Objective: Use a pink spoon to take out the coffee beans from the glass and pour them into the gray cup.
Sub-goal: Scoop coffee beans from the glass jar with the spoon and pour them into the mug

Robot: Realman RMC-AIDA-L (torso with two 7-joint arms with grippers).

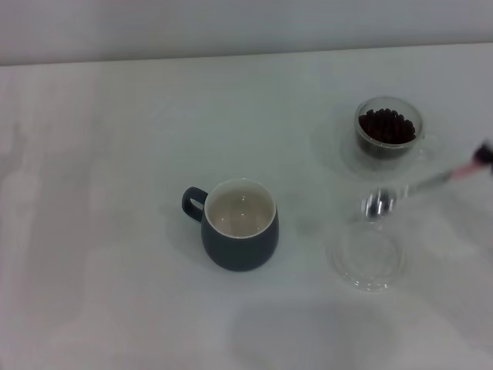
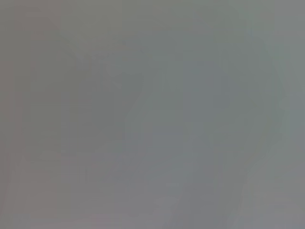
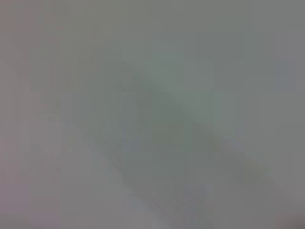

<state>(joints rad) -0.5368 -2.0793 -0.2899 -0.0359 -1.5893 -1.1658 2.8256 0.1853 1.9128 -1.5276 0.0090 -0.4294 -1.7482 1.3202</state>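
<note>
The gray cup (image 1: 239,235) stands mid-table with its handle toward the left; its cream inside looks empty. The glass (image 1: 387,137), full of coffee beans (image 1: 387,126), stands at the back right. The pink spoon (image 1: 420,187) hangs between the glass and a flat clear dish. Its metal bowl (image 1: 377,204) is over the dish's far rim and its pink handle runs to the right edge. There only a dark tip of my right gripper (image 1: 484,154) shows, holding the handle's end. My left gripper is out of view. Both wrist views show only blank grey.
A flat clear glass dish (image 1: 367,258) lies front right, just below the spoon's bowl. The glass seems to stand on a faint clear saucer (image 1: 347,154). The white table (image 1: 100,231) runs to a back edge at the wall.
</note>
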